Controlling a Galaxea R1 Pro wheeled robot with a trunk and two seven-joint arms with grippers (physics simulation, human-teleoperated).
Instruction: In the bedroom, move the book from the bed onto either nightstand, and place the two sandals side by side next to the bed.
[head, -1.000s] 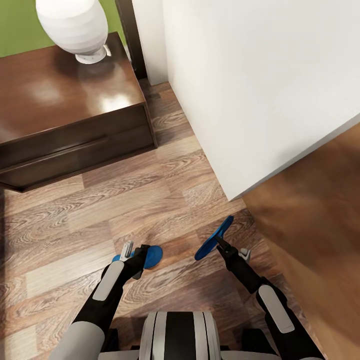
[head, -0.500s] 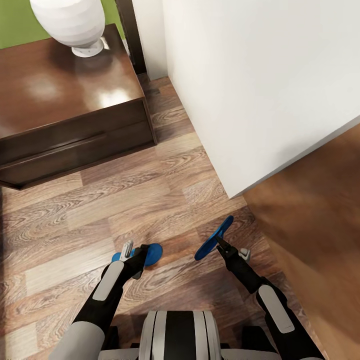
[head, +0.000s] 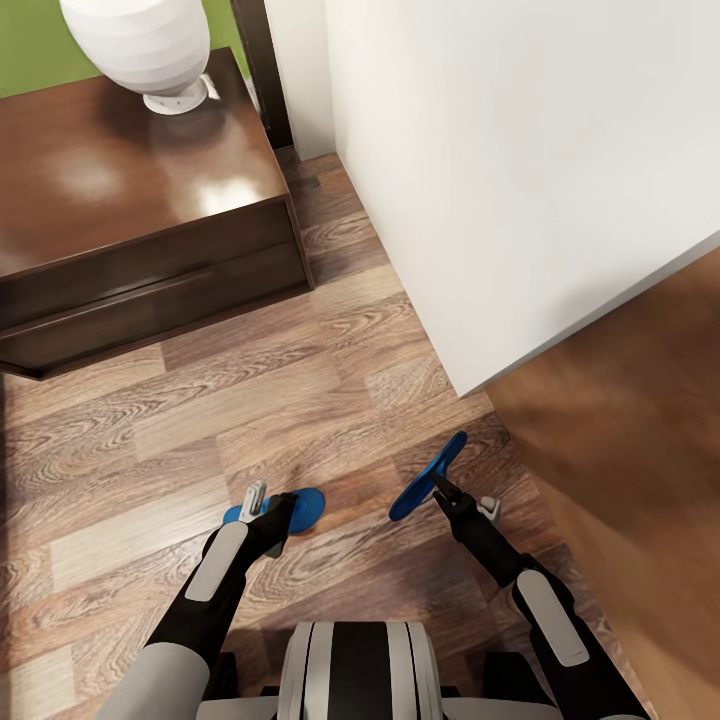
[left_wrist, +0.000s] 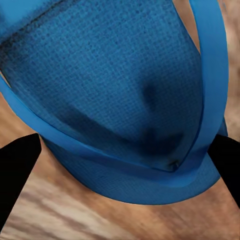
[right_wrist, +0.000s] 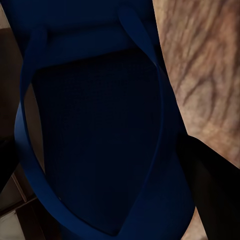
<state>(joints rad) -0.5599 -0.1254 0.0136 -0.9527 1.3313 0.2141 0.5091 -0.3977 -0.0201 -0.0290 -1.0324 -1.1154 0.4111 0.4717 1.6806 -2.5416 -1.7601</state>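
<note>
We carry one sandal in each gripper beside the bed (head: 520, 180): left gripper (head: 268, 512) clamped on the left sandal (head: 300, 508), right gripper (head: 440, 487) on the right sandal (head: 428, 475). Both look light and floppy, so grip the sole's edge.

Lamp (head: 140, 45): white and rounded, stood at 11 o'clock on a glossy dark top.
Green wall (head: 30, 45): lay behind it.

Home bedroom: bed (head: 520, 180) with white mattress, dark wooden nightstand (head: 130, 230), white lamp (head: 140, 45), wood-plank floor (head: 300, 400).
</note>
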